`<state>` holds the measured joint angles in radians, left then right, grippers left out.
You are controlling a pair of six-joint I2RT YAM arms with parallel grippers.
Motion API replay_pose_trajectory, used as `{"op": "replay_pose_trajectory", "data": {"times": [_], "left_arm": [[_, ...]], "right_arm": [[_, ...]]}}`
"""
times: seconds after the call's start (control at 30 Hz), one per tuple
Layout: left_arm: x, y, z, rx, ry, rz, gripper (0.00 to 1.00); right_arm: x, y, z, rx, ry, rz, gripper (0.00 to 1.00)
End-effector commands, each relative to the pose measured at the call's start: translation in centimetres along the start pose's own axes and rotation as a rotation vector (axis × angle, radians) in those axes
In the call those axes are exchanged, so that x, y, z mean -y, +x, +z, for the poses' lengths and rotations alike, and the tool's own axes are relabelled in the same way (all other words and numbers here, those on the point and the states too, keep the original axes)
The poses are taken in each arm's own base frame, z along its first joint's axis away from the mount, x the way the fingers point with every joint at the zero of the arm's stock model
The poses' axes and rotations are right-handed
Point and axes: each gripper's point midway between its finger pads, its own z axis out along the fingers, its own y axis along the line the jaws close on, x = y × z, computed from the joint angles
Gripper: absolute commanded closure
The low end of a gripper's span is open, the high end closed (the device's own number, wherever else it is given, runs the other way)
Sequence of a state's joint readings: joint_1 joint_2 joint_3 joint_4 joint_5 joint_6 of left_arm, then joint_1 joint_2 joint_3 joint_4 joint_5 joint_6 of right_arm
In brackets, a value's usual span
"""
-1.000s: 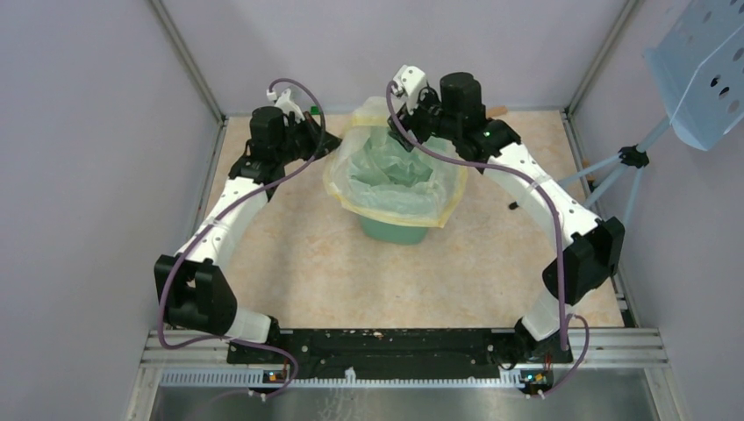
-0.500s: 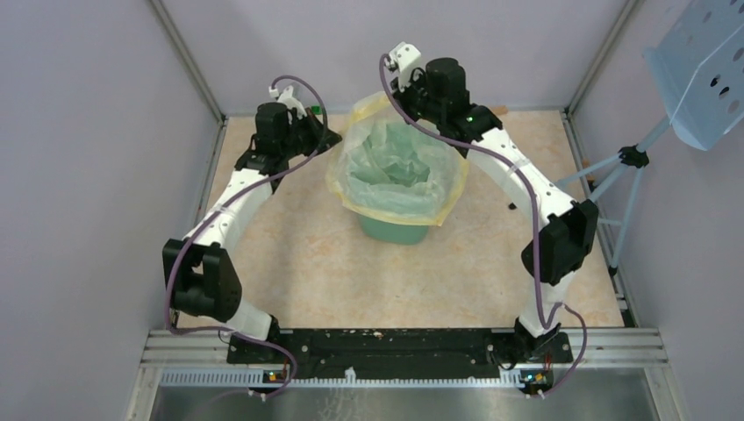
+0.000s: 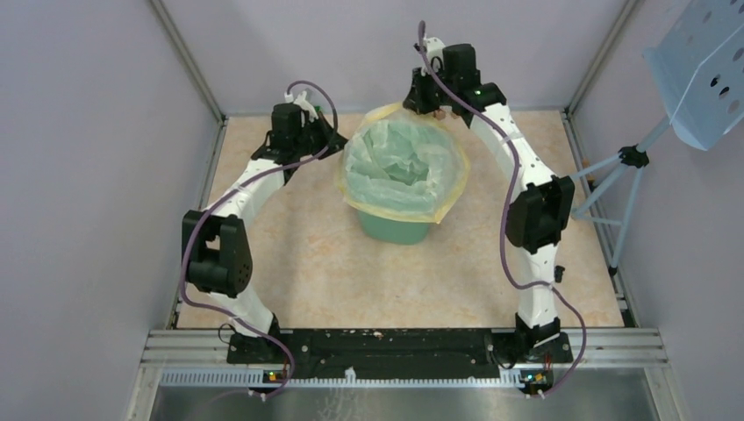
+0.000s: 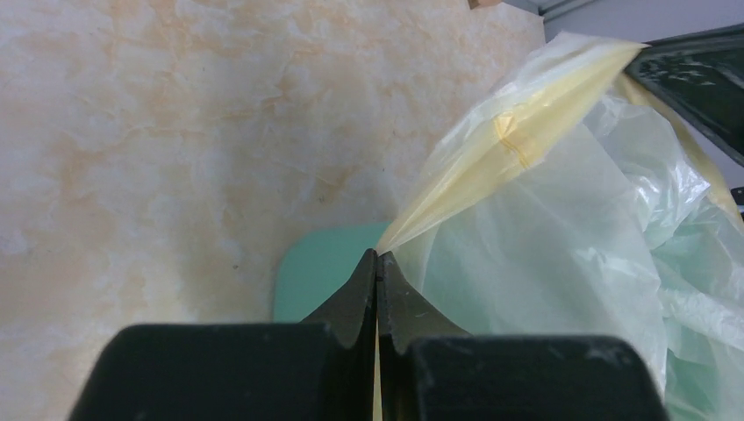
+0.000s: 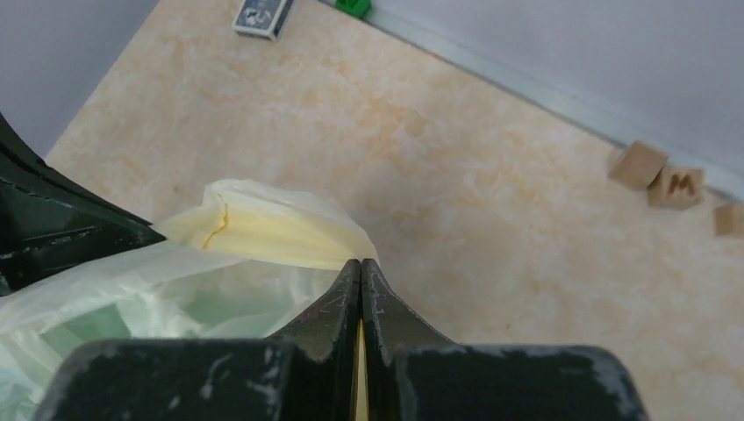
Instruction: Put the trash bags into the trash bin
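Trash bag (image 3: pixel 402 167), pale yellow and translucent, sits in the mint-green trash bin (image 3: pixel 392 230) at upper centre of the overhead frame. Its yellower rim band spreads wider than the bin's mouth, and its body sags inside. Left gripper (image 4: pixel 377 263), at the bag's left edge, has its fingers pressed together on the rim band, which runs toward the upper right of the left wrist frame. A green corner of the bin shows just beside the fingertips. Right gripper (image 5: pixel 361 267), at the bag's far edge, is likewise pinched on the band, with a yellow strip visible between its fingers. Bin stands upright on the marbled table (image 3: pixel 298 254). Wooden blocks (image 5: pixel 638 164) lie at upper right of the right wrist frame, a blue box (image 5: pixel 262 15) at upper left.
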<state>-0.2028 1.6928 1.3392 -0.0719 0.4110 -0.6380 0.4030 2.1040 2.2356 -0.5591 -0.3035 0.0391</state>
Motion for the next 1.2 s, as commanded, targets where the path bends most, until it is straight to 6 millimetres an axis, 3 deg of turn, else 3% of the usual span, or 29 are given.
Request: {"op": "replay_pose_trajectory", "data": {"times": [0.0,0.43,0.57,0.7,0.8,0.9,1.03,1.17], "left_arm": [[0.4,-0.1,0.2,-0.028,0.027,-0.01,1.0],[-1.9,3.3,1.4,-0.142,0.009,-0.024,1.0],[-2.7,4.5,1.5,-0.166,0.001,-0.027,1.0],[-2.7,4.5,1.3,-0.163,0.002,-0.008,1.0],[-2.5,3.9,0.6,-0.149,-0.01,0.007,1.0],[-2.2,2.8,-0.6,-0.122,-0.029,0.014,0.96],[-2.3,0.9,-2.8,-0.052,-0.089,0.027,0.76],[-2.2,-1.0,-5.3,0.017,-0.145,0.02,0.58]], "right_arm": [[0.9,1.4,-0.4,-0.066,-0.115,0.249,1.0],[1.9,8.4,2.1,-0.224,-0.137,0.462,1.0],[2.5,8.8,2.1,-0.231,-0.079,0.491,1.0],[4.7,7.0,1.3,-0.178,0.054,0.475,1.0],[6.3,5.0,-0.4,-0.132,0.118,0.491,0.75],[6.7,3.2,-3.2,-0.095,0.157,0.503,0.56],[6.1,2.4,-6.9,-0.033,0.2,0.521,0.38],[5.4,2.2,-10.7,0.052,0.232,0.537,0.32]]}}
